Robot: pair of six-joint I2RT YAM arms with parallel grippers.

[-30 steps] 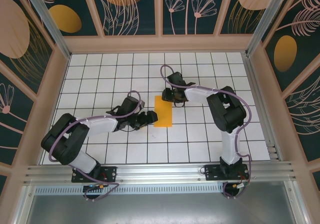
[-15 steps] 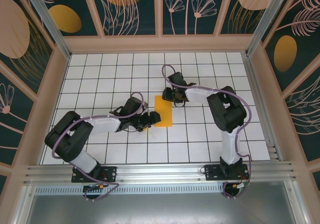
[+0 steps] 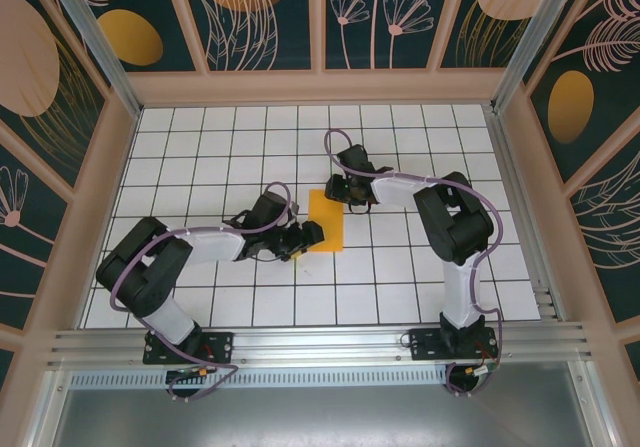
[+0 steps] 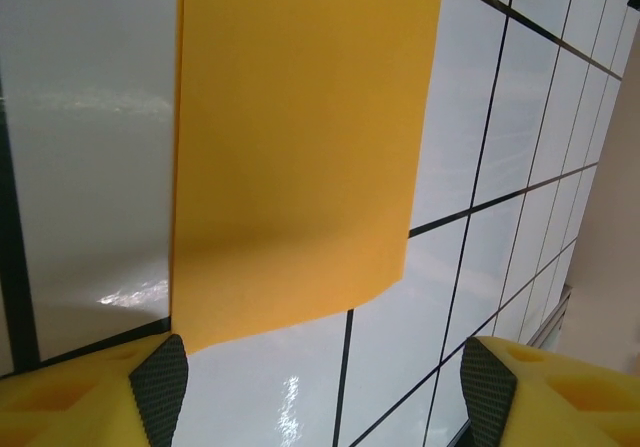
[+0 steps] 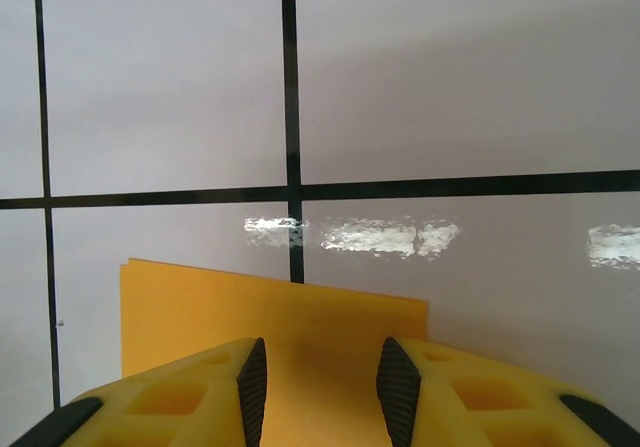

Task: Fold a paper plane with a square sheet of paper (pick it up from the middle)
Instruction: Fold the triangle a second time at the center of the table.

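Left wrist view: left gripper (image 4: 325, 392), jaws wide apart, faces the curled corner of the folded square sheet of paper (image 4: 300, 147) at the centre of the table (image 4: 500, 117); slide under squarely, letting the right gripper (image 5: 312, 392), fingers narrowly apart, steady the far edge.

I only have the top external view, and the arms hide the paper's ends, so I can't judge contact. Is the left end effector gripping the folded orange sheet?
Observer: No. In the left wrist view the left end effector is open, jaws wide apart. The sheet has its near corner just ahead of them, unpinched.
Operator: And the right one?
Observer: The right wrist view shows the right end effector narrowly open, astride the sheet's far edge, which lies flat on the tiled table.
Operator: Is the fold tidy?
Observer: Not quite. In that same view a second layer peeks out slightly at one corner.
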